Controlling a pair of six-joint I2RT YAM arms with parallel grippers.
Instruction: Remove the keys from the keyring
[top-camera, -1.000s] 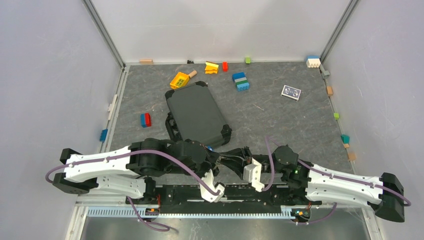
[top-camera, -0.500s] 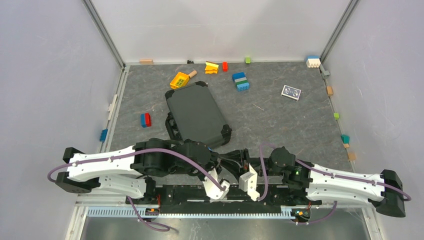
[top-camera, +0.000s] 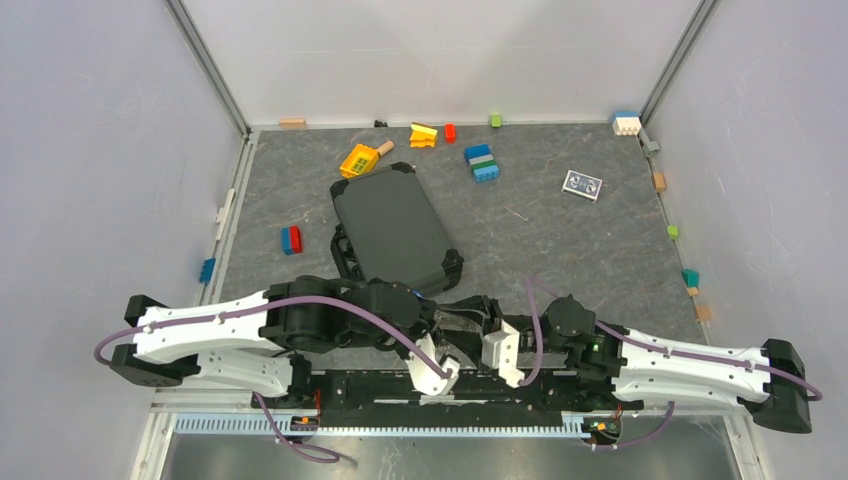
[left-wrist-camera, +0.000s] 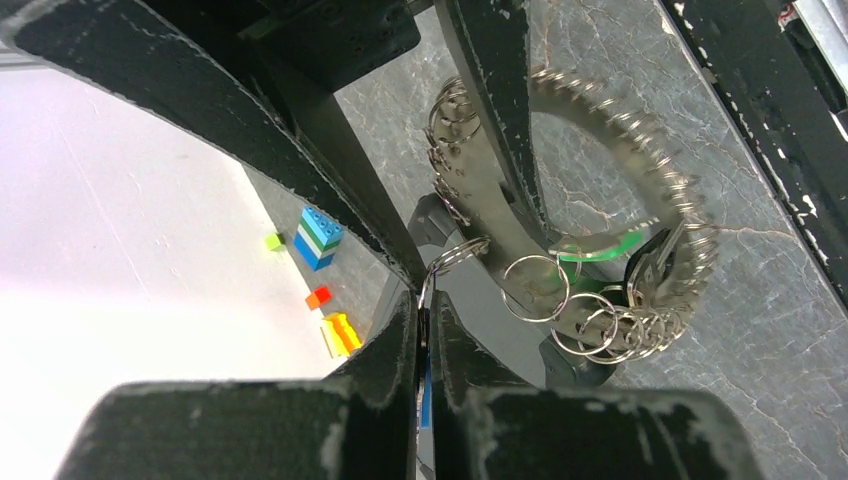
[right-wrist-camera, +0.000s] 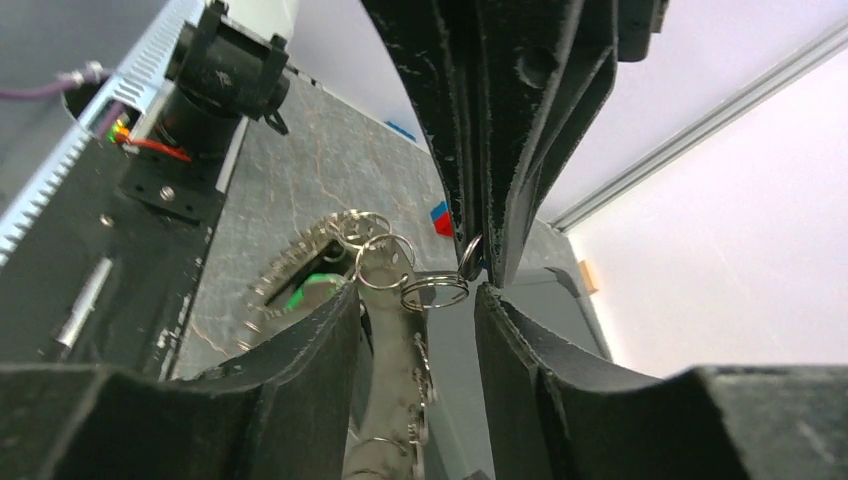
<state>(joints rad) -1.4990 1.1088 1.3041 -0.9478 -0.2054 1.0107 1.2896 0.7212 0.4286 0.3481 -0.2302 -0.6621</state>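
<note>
In the left wrist view my left gripper (left-wrist-camera: 422, 300) is shut on a blue-headed key (left-wrist-camera: 425, 385). That key's small split ring (left-wrist-camera: 455, 252) sticks out above the fingertips. Beyond it hangs the keyring (left-wrist-camera: 640, 140), toothed with small split rings (left-wrist-camera: 655, 320), carrying a green tag (left-wrist-camera: 600, 247). In the right wrist view my right gripper (right-wrist-camera: 418, 295) stands open. The keyring's band (right-wrist-camera: 395, 380) runs between its jaws, against the left one and apart from the right one. From above, both grippers meet near the table's front edge (top-camera: 455, 325).
A black case (top-camera: 395, 230) lies just behind the grippers. Toy bricks (top-camera: 482, 162) and a yellow piece (top-camera: 358, 160) sit toward the back, a red-blue brick (top-camera: 291, 239) lies at the left, and a small card (top-camera: 582, 185) at the right. The arms' base rail (top-camera: 420, 385) runs close below.
The right gripper's jaws have widened. The right wrist shifted toward the rail, then came back a little. The left gripper stays shut on the key.
</note>
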